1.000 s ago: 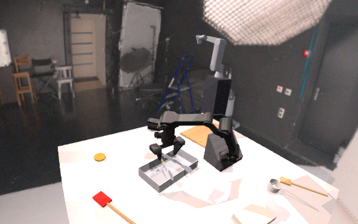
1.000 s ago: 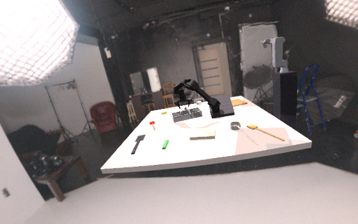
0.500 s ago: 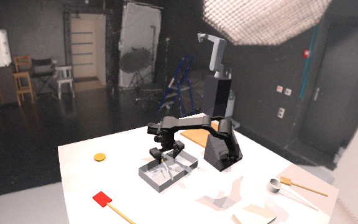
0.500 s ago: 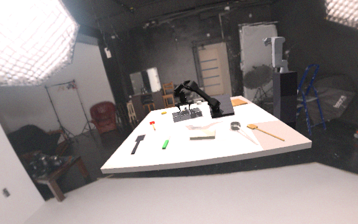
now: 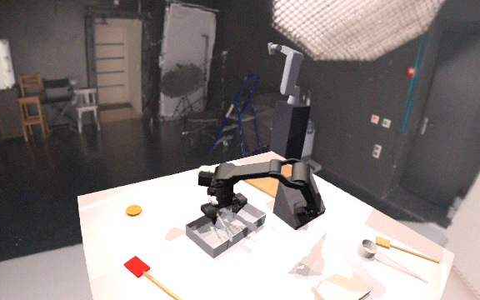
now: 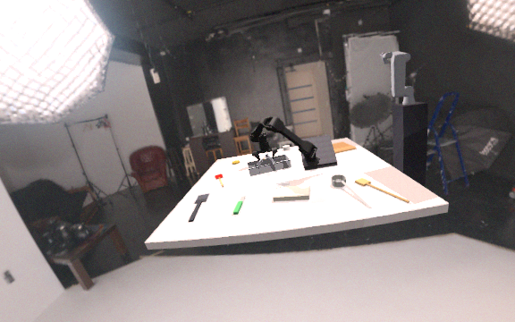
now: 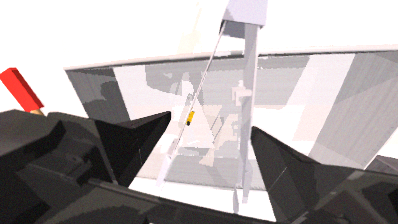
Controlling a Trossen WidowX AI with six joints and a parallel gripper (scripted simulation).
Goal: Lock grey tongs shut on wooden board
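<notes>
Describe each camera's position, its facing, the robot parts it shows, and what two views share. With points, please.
Top: raised off one side of the table, angled down across it; whole arm (image 5: 250, 170) (image 6: 284, 131) and gripper (image 5: 225, 210) (image 6: 266, 154) (image 7: 210, 122) show.
Exterior: farther back, beyond another table edge, looking across at the same arm, smaller.
Wrist: on the arm by the gripper, looking past its open black fingers at the tongs (image 7: 248, 100) and roasting tin (image 5: 200, 242) (image 6: 259, 169) (image 7: 335, 105).
Top and exterior share the wooden board (image 5: 265, 186) (image 6: 343, 147); all three show the tin.

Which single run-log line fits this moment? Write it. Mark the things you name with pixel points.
gripper (image 5: 225, 212) (image 7: 210, 122): open | grey tongs (image 7: 250, 100): between fingers, ungripped, unlocked | roasting tin (image 5: 200, 242) (image 7: 340, 110): beneath gripper | wooden board (image 5: 261, 183) (image 6: 343, 147): tongs absent
</notes>
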